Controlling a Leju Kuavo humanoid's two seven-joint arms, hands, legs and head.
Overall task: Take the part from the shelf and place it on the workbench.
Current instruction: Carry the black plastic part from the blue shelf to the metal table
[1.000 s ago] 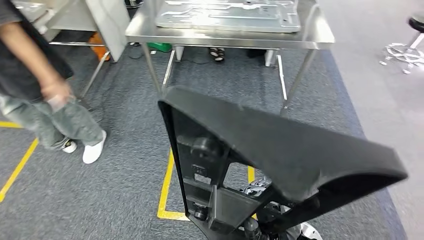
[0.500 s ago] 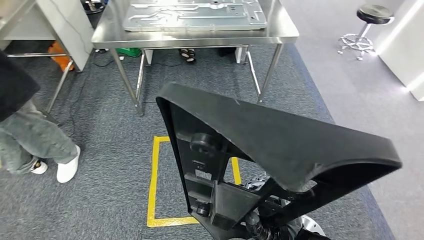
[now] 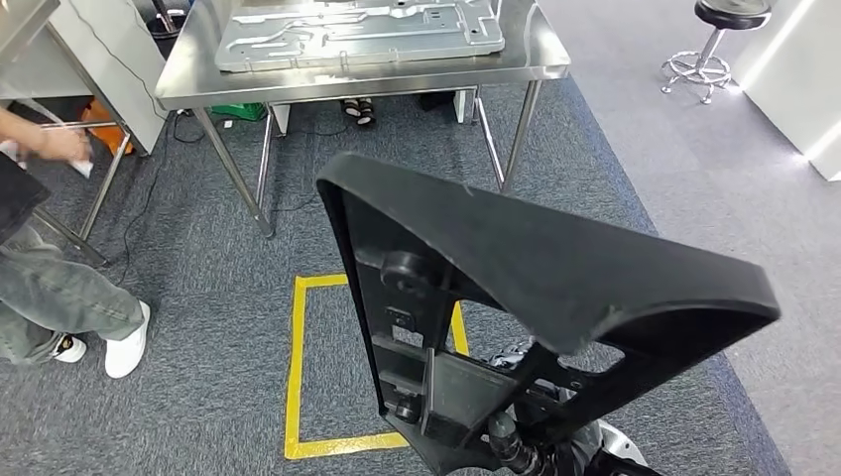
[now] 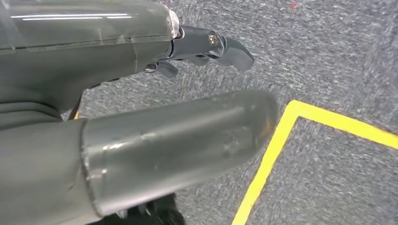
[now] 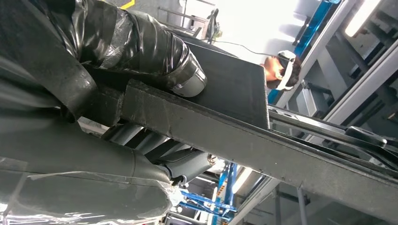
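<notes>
A large black plastic part [image 3: 555,268], a curved shell with a ribbed frame beneath, fills the lower middle of the head view. My right hand [image 5: 141,61] grips one of its flat black bars [image 5: 244,140], thumb pressed on top and fingers curled underneath. The steel workbench [image 3: 397,81] stands ahead at the top of the head view, a stretch of carpet away from the part. My left hand [image 4: 187,93] hangs over the grey carpet with its fingers apart and nothing in it.
A large stamped metal plate [image 3: 357,30] lies on the workbench. A yellow taped square [image 3: 295,367] marks the carpet in front of me. A person [image 3: 50,288] stands at the left beside another table [image 3: 99,59]. A stool [image 3: 719,40] is at the far right.
The whole view has swung: the workbench has slid left and the yellow square has come further into sight. The part sits the same in my right hand. The person has raised a hand.
</notes>
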